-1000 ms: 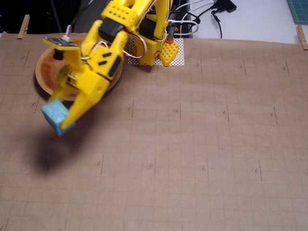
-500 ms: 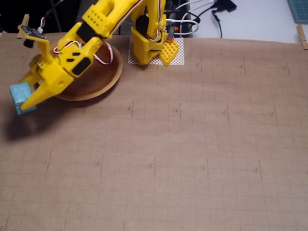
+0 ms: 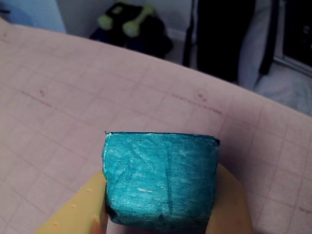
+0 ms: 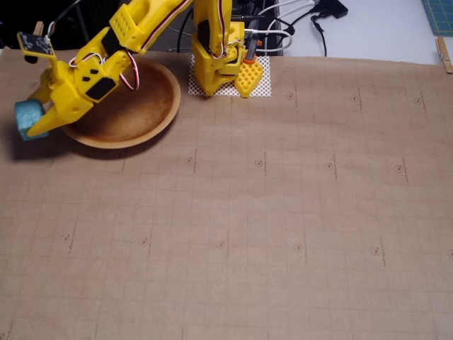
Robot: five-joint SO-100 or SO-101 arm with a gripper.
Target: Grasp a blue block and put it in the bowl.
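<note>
The blue block (image 3: 161, 178) is a teal-blue foam-like cuboid held between my yellow fingers (image 3: 78, 209) in the wrist view. In the fixed view my gripper (image 4: 32, 119) is shut on the blue block (image 4: 27, 117) at the far left, raised above the paper, just left of the bowl's rim. The wooden bowl (image 4: 152, 113) is wide, shallow and orange-brown, at the upper left; my arm reaches across over it. The bowl does not show in the wrist view.
The arm's yellow base (image 4: 219, 64) stands on a white mesh pad right of the bowl. Cables (image 4: 304, 21) lie behind it. Brown gridded paper (image 4: 283, 212) covers the table. The table's far edge (image 3: 195, 68) shows in the wrist view, dark objects beyond.
</note>
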